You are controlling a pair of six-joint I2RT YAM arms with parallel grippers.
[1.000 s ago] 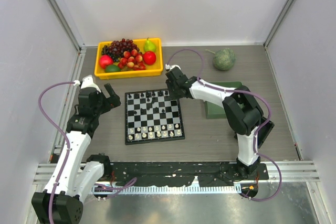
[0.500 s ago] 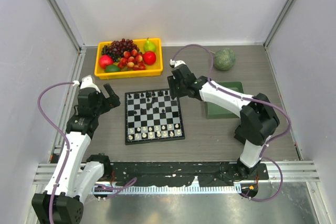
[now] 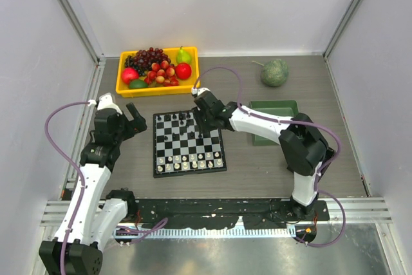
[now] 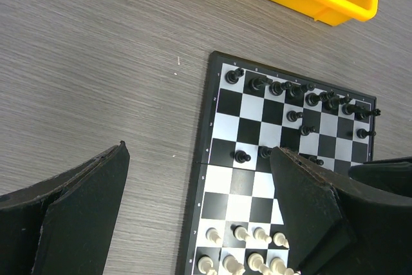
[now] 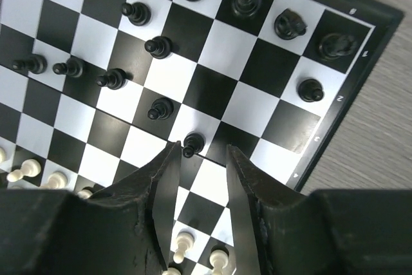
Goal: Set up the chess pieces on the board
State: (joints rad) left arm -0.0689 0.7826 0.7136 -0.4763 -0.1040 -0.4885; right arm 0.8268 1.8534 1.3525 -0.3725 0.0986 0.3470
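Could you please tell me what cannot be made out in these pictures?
- Top view: right claw fingertips, hidden beneath its own body.
- Left wrist view: part of the board, behind one claw finger.
- Right wrist view: white pieces, partly behind the claw.
- Top view: piece types, too small.

Your right gripper (image 5: 203, 159) has tight room over the board (image 3: 155, 152): one black pawn (image 5: 192, 143) sits at its fingertips and more pawns (image 5: 159, 109) crowd just beside. The yellow bin (image 3: 158, 88) walls off the far edge and the green tray (image 3: 273, 102) flanks the right side; open table (image 3: 138, 159) runs along the board's left.
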